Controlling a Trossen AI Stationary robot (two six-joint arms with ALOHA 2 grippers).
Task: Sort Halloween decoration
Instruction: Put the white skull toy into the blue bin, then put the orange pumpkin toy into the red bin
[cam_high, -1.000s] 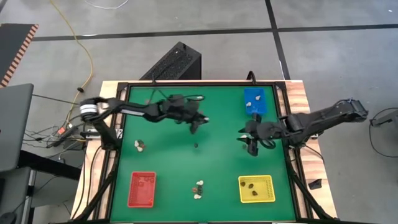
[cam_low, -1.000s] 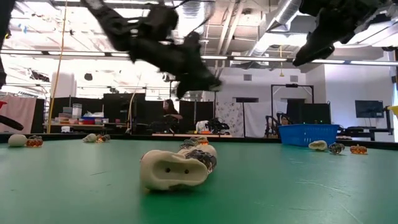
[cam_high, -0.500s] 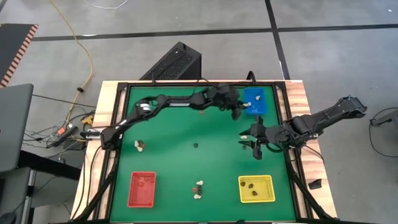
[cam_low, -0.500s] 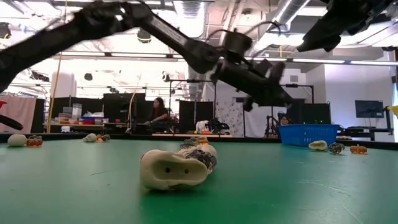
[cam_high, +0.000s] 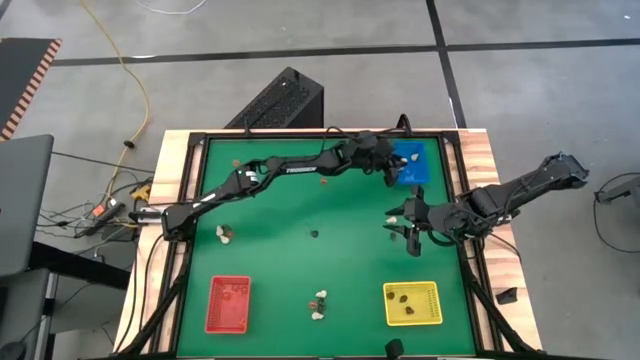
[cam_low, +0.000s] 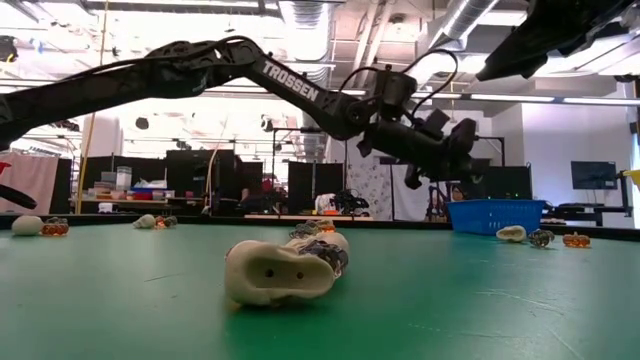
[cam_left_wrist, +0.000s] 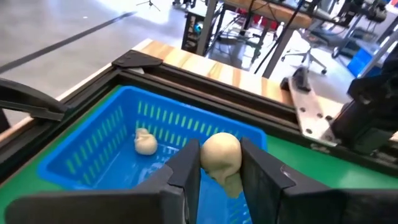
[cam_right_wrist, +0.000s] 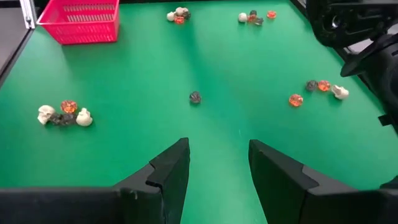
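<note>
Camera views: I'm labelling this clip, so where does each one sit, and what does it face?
High: overhead, straight down on the table; both arms show.
Low: table height, looking across at a cream skull; arms overhead.
Left wrist: on the left hand, holding a cream skull over the blue tray.
Right wrist: on the open right hand, facing the red tray.
Shared: high also shows the blue tray.

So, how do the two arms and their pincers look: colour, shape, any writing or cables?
Both arms are dark, nearly black, built of slim jointed links. The left arm carries white "TROSSEN" lettering on one link, and a thin dark cable loops above its wrist. The left pincer has two flat, dark, blade-like fingers; the right pincer has the same pair. The right arm shows no lettering that I can read.
</note>
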